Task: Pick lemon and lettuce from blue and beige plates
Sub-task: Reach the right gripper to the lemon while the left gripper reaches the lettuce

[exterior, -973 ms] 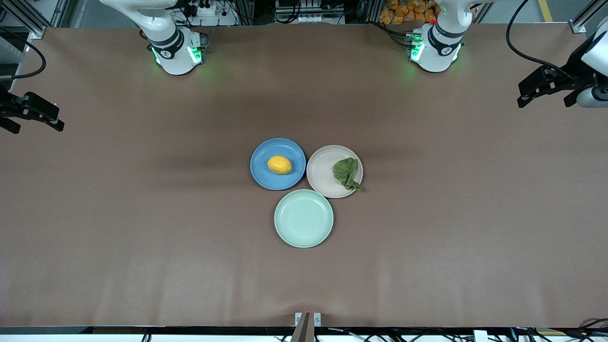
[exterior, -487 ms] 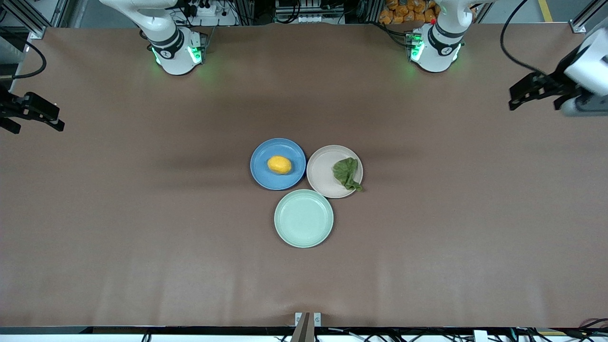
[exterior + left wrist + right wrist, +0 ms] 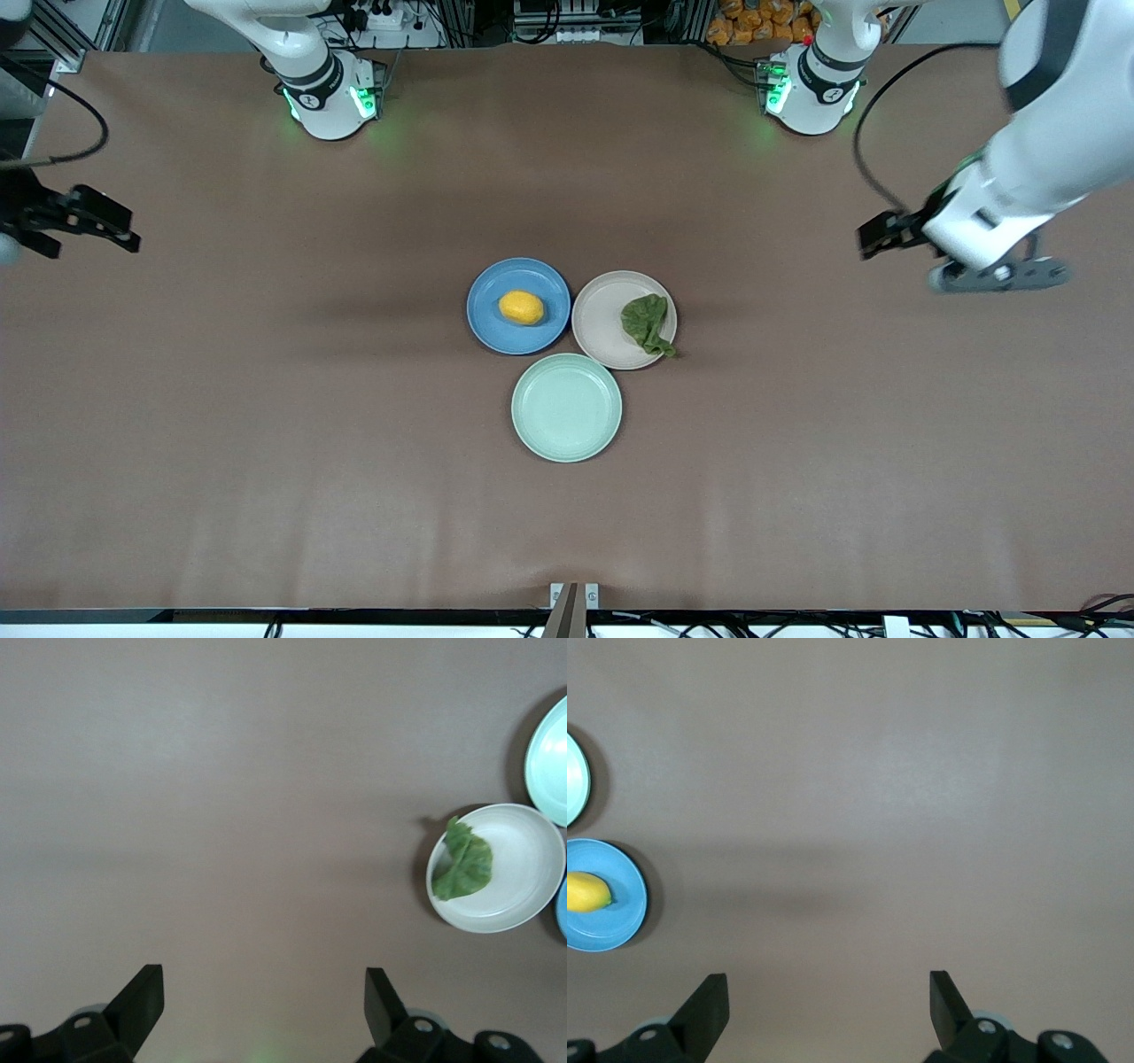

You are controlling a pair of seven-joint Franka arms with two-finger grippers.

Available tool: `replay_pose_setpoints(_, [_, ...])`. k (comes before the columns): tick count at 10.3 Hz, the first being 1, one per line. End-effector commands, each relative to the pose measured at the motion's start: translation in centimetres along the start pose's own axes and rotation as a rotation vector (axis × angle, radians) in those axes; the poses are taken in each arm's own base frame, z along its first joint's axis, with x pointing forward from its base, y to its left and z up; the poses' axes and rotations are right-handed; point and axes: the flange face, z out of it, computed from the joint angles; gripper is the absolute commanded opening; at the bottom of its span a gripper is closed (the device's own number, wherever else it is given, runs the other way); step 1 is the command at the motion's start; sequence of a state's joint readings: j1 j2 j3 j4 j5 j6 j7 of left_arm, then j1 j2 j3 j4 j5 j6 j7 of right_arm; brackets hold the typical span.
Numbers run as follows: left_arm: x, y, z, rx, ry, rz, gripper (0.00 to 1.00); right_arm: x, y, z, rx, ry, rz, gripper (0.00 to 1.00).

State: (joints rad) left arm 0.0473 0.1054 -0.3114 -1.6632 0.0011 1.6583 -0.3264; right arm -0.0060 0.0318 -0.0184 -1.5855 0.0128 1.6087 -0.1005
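No readable text, labels or numbers.

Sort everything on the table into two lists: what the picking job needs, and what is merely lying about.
Needed for the job:
lemon on the blue plate
lettuce on the beige plate
left gripper, open over bare table
right gripper, open over bare table

Merely lying about:
green plate, nothing on it
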Motion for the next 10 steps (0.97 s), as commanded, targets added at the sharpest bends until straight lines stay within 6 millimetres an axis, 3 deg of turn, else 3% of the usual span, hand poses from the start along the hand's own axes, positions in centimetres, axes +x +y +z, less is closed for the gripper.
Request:
replay_pose_setpoints(1, [0.9,5.2,3.5,-0.021,-0.008,-0.083,1.0,1.7,-1.7,4.6,0.002,-0.033,-0.014,1.0])
replay_pose_setpoints(4, [1.9,13.1,11.6,0.022,-0.003,-0.184,1.0,3.1,-8.4,8.7,-0.01,-0.083,0.069,1.0])
replay_pose_setpoints(6, [2.9,15.1,15.5,0.015,0.016,-0.245,1.0,3.8,-13.3,11.8,-0.026,-0.113,0.111,1.0])
replay_pose_setpoints(7, [3.3,16.7,18.1,-0.005,0.017,-0.294,1.0,4.3,-16.9,14.1,-0.036,-0.114,0.143,1.0])
replay_pose_setpoints(9, [2.6,20.3,21.7,-0.022,0.017,-0.326,1.0,4.6,-21.0,17.7,-0.042,-0.102,0.152,1.0])
replay_pose_setpoints(10, [2.9,21.1,23.3,-0.041,0.021,-0.366,0.99,4.4,-22.6,19.6,-0.039,-0.091,0.145,1.0])
